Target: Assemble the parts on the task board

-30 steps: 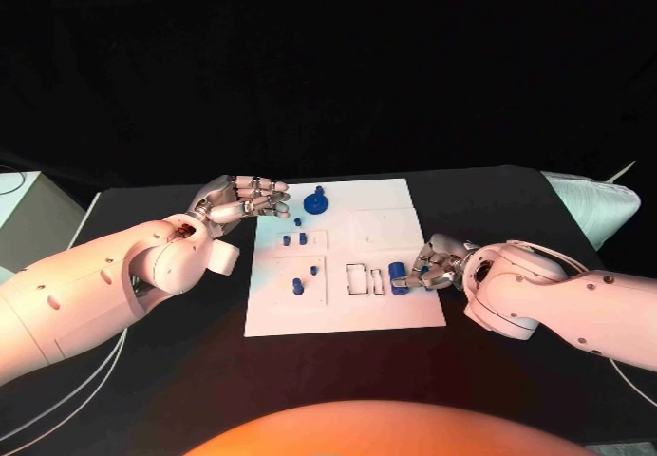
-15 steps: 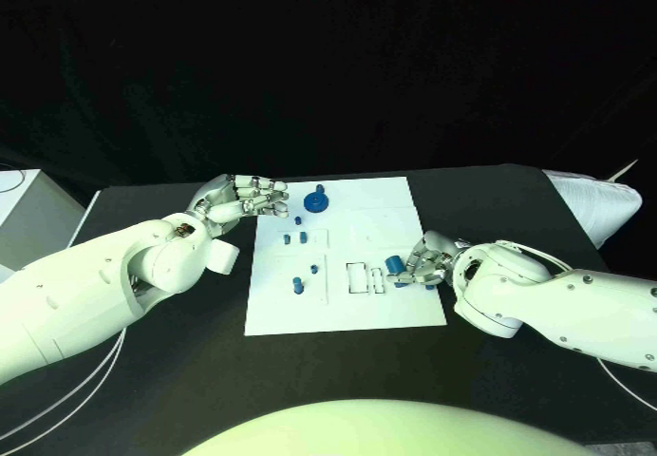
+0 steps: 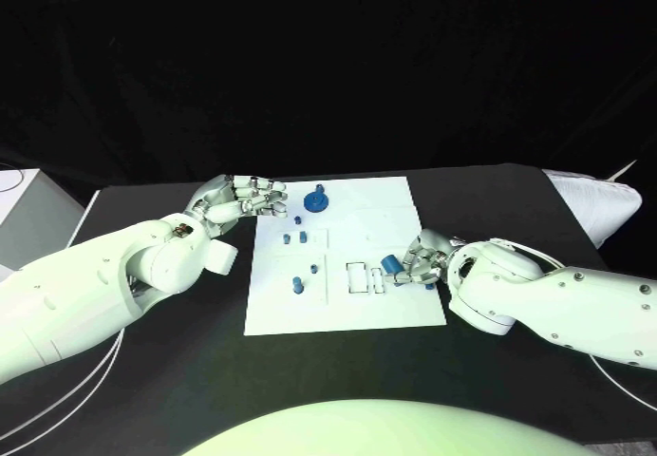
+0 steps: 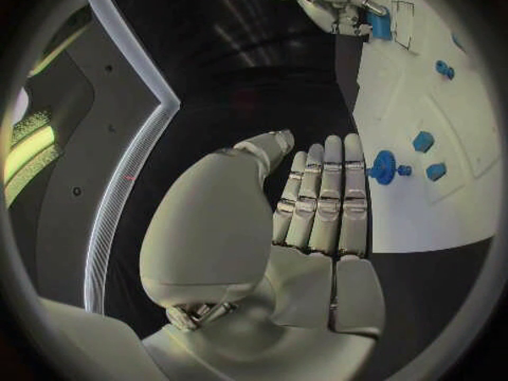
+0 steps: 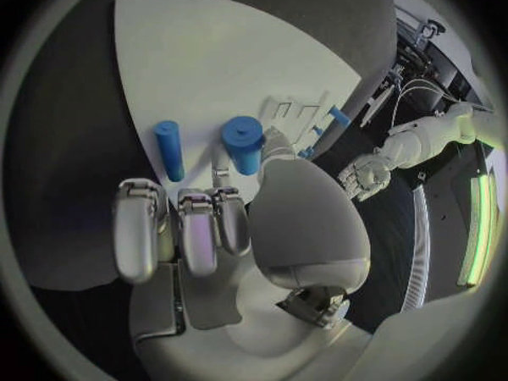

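The white task board (image 3: 369, 214) lies mid-table. My right hand (image 3: 422, 259) is at its near right edge and pinches a short, thick blue cylinder (image 3: 392, 262) between thumb and fingers, close to the white slots (image 3: 360, 277). The right wrist view has that cylinder (image 5: 242, 140) at the thumb, with a thinner blue peg (image 5: 168, 150) lying flat on the board beside it. My left hand (image 3: 244, 198) hovers off the board's far left corner, fingers nearly straight together and holding nothing. A blue gear-like part (image 3: 318, 200) sits just beside it, seen also as the gear part (image 4: 383, 167).
Several small blue pegs stand in the board's left half, among them one peg (image 3: 297, 283) and another (image 3: 287, 239). A white box (image 3: 21, 211) stands off the table's left edge and a pale bundle (image 3: 595, 207) lies at the far right.
My right hand has kept hold of the thick blue cylinder and shifted slightly toward the board's middle. My left hand has stayed put.
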